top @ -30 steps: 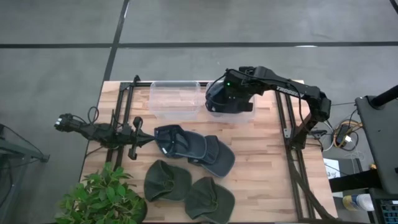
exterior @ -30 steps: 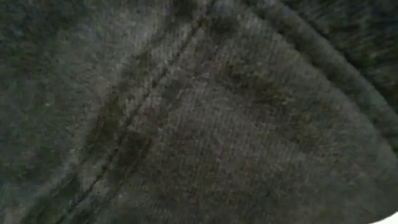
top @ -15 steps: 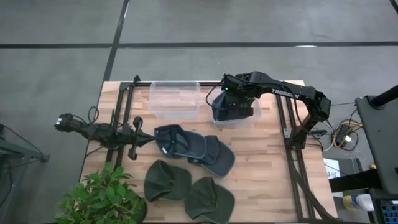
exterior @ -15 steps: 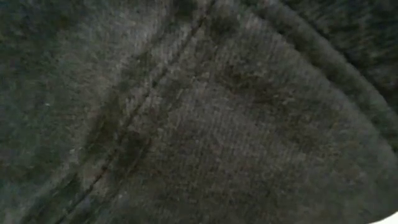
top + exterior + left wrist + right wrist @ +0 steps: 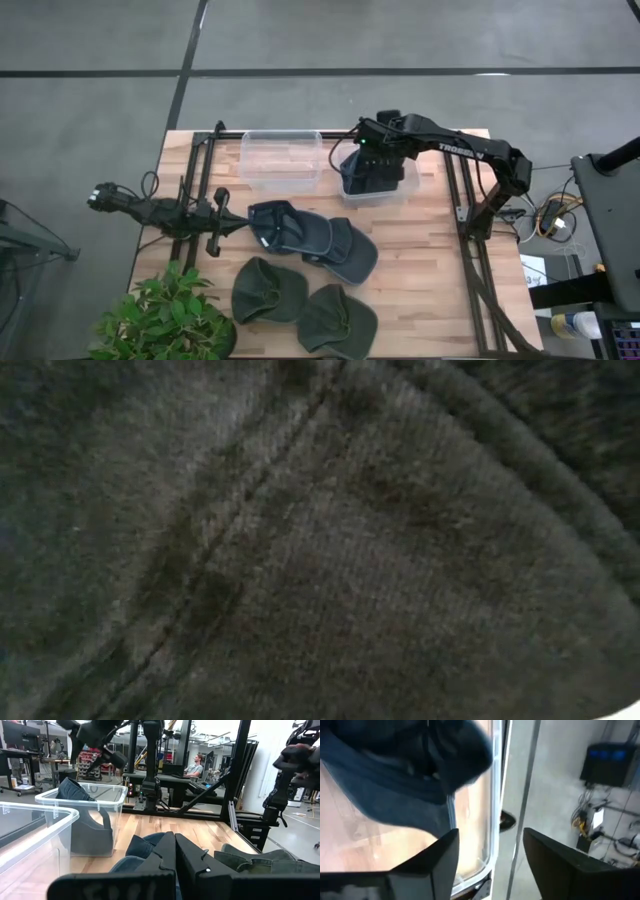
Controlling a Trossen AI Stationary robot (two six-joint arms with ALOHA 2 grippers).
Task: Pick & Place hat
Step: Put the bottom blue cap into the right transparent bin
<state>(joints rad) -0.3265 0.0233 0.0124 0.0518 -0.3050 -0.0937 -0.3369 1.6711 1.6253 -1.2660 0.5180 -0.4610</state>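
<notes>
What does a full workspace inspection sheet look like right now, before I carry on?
Surface: wooden table, bare at its right side.
Job's things: blue hat in the right clear bin; left clear bin holds none; two blue hats and two green hats on the table.
Clutter: potted plant at the near left corner.
Grippers: right gripper open above the right bin; left gripper shut, parked at the left.
Cables: loose wires off the right edge.
Surroundings: seated person behind; low view blocked by fabric.
</notes>
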